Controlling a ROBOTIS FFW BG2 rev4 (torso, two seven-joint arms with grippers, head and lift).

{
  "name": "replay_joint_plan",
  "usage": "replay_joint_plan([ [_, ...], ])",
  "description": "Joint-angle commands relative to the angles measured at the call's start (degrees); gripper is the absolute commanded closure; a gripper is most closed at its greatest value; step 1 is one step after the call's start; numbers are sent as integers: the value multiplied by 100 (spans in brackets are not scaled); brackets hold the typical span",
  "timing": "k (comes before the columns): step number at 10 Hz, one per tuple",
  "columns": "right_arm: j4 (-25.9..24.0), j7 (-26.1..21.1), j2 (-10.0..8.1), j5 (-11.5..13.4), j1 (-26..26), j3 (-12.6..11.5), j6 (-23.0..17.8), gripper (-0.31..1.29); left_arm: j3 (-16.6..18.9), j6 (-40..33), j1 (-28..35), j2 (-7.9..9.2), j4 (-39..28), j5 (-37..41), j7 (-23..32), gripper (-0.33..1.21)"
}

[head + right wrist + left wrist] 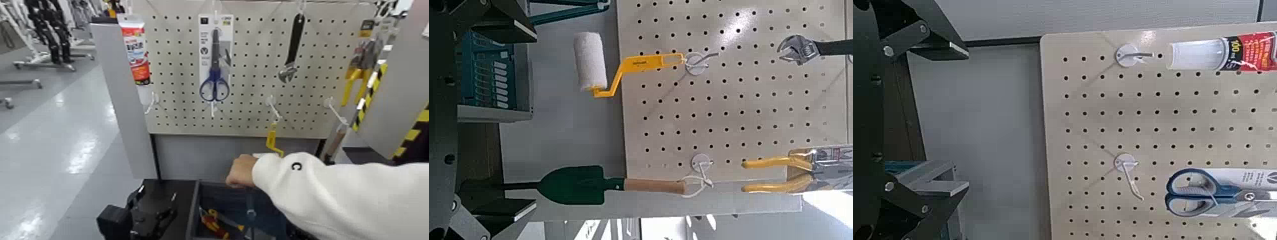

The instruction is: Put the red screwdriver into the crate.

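A person's hand [241,171], in a white sleeve [345,198], is reaching across from the robot's right toward the far rim of the crate [193,207], just below the pegboard [255,64]. The red screwdriver [214,223] is already lying inside the crate, near its left wall, beside the central handle bar [251,214], so the placing step is looking finished, or is being reset by the person. The left gripper [150,210] is hanging low beside the crate's left side; its fingers are partly spread. The right gripper is not showing in the head view, and its wrist camera is facing the pegboard with the paint roller [589,63], a garden trowel [584,184] and yellow-handled pliers [774,172]. Judging from this, the next move is calling for waiting until the hand is clear.
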Motion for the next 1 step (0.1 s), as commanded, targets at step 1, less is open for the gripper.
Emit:
replay_joint_plan([
  [1, -14, 0, 0, 9, 0, 0, 72, 13, -5, 4, -1, 0, 0, -3, 0, 36],
])
